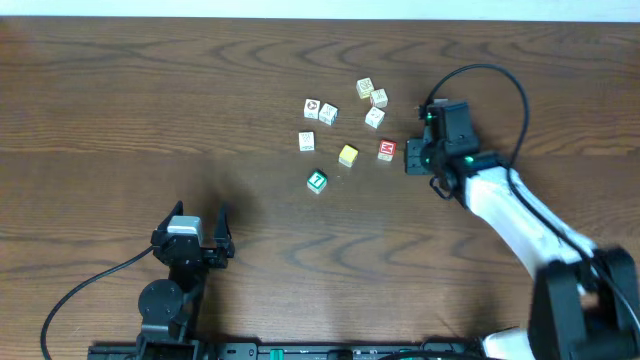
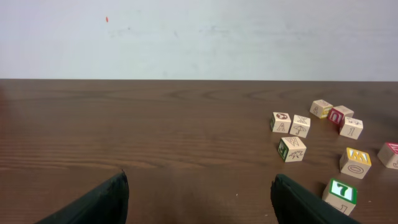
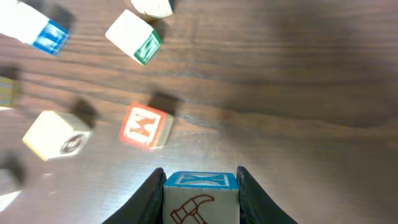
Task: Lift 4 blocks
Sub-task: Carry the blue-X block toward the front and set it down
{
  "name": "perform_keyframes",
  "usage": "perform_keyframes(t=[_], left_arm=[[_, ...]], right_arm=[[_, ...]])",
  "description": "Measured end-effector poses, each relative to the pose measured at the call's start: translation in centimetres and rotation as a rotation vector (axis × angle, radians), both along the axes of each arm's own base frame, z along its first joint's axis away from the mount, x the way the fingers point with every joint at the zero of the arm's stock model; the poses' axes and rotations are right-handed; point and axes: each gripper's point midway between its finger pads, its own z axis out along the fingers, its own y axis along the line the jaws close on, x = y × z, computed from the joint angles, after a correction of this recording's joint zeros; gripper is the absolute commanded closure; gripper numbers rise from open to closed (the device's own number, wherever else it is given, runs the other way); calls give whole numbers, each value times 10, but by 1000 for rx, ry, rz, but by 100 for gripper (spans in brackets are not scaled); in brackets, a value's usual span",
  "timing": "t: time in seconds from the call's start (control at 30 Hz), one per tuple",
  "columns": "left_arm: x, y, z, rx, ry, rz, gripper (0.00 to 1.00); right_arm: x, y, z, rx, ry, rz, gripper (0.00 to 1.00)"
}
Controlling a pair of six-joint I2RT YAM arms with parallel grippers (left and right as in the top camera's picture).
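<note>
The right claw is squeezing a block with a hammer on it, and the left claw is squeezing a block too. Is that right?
Not quite. The left gripper is open and empty, as the left wrist view shows; the green block lies on the table apart from it. The right gripper does squeeze the hammer block.

The hammer cube (image 3: 200, 200) between the fingers of the right gripper (image 3: 200, 177) is cut off by the right wrist view's bottom edge; overhead it is hidden at that gripper; the blue-faced cube (image 3: 34, 28) at the upper left is blurred and cropped; in the left wrist view a red-topped cube (image 2: 390, 154) is cut by the right edge.
</note>
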Motion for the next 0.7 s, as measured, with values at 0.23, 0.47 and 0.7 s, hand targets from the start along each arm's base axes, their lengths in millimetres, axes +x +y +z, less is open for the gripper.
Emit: perform_keyframes(t=[0.23,0.47,0.7], left_arm=[[0,0,0,0,0,0,27],[0,0,0,0,0,0,27],[0,0,0,0,0,0,27]], right_arm=[[-44,-12,35,9,52,-34,97],[-85,-6,28,-14,182,-22,99],[-117,30,22,-120,215,88,99]])
